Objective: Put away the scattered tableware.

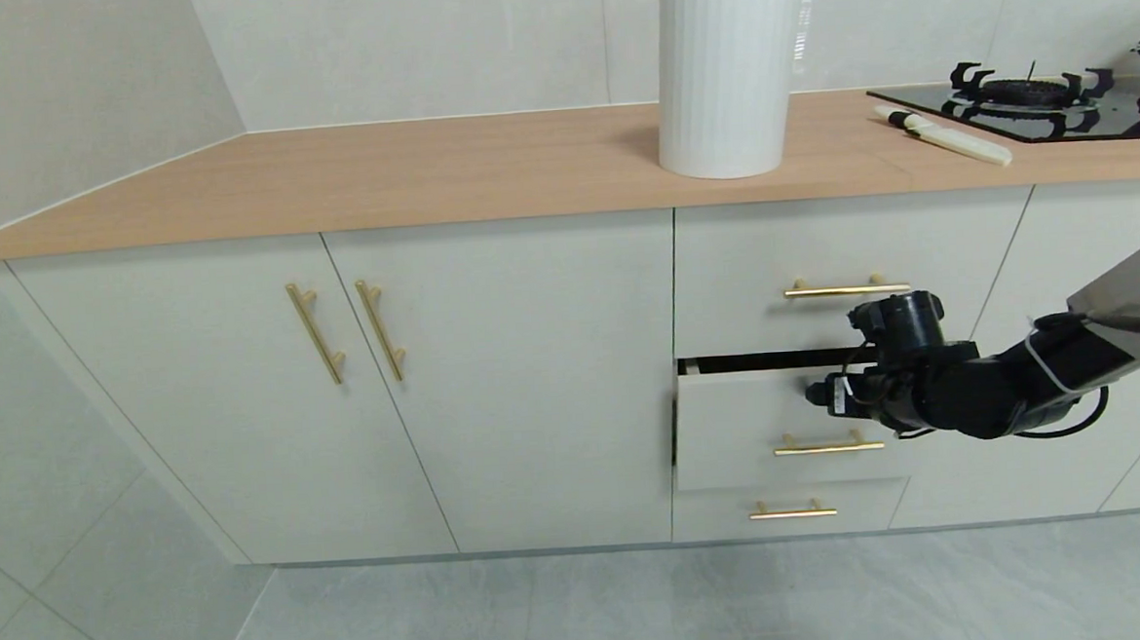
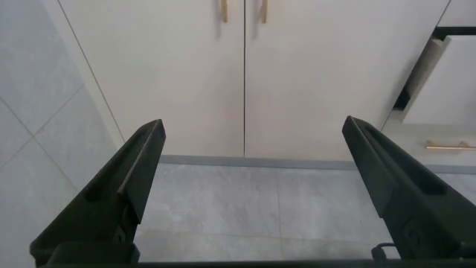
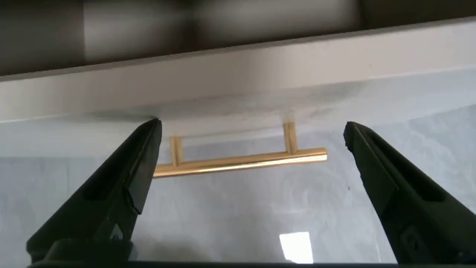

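A cream-handled knife (image 1: 946,134) lies on the wooden counter (image 1: 426,171) beside the hob. The middle drawer (image 1: 760,417) stands slightly pulled out, with a dark gap above its front. My right gripper (image 1: 816,392) is open at that drawer's front, just above its gold handle (image 1: 828,446). In the right wrist view the handle (image 3: 238,160) runs across between the fingers of the spread right gripper (image 3: 251,128). My left gripper (image 2: 253,125) is open and holds nothing, low over the floor and facing the cabinet doors (image 2: 245,67).
A tall white ribbed container (image 1: 728,68) stands on the counter above the drawers. A black gas hob (image 1: 1056,104) is at the far right. Two cabinet doors with gold handles (image 1: 346,332) are left of the drawer stack. The tiled floor (image 1: 546,614) lies open below.
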You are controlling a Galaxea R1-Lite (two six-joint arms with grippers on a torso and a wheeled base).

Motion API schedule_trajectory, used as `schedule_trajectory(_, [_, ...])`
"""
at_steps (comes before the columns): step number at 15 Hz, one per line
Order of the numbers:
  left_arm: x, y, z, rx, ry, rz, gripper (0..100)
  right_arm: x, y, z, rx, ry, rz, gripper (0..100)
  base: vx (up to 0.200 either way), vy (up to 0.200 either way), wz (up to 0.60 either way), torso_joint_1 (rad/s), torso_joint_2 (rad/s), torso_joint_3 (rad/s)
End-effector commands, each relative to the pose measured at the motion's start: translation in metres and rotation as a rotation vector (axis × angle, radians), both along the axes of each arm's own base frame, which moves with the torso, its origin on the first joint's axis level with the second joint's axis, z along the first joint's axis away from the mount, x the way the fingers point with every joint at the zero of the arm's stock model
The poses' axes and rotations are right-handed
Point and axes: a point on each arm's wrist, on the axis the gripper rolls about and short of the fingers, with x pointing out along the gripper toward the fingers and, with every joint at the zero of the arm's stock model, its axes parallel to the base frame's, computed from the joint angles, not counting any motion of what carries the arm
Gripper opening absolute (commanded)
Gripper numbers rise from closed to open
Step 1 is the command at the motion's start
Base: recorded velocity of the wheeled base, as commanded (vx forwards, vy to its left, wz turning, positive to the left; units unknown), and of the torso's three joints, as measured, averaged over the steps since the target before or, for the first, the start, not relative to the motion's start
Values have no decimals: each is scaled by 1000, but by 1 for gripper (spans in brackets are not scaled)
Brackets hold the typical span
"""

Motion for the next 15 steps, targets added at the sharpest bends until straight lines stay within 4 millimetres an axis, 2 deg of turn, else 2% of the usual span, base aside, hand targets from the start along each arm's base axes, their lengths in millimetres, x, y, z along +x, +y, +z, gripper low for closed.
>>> schedule_trajectory(1, [0, 0, 0, -1, 0, 1, 100, 4, 1, -14, -9, 16, -9, 100, 0, 0, 0, 0, 0, 0])
schedule_trajectory(5, [0, 0, 0, -1, 0, 1, 100, 16, 2, -23, 13, -85, -68, 100, 0, 0, 0, 0, 0, 0])
schedule_trajectory(15, [0, 0, 0, -1, 0, 1, 100, 31, 0, -23, 35, -188, -158, 100, 0, 0, 0, 0, 0, 0])
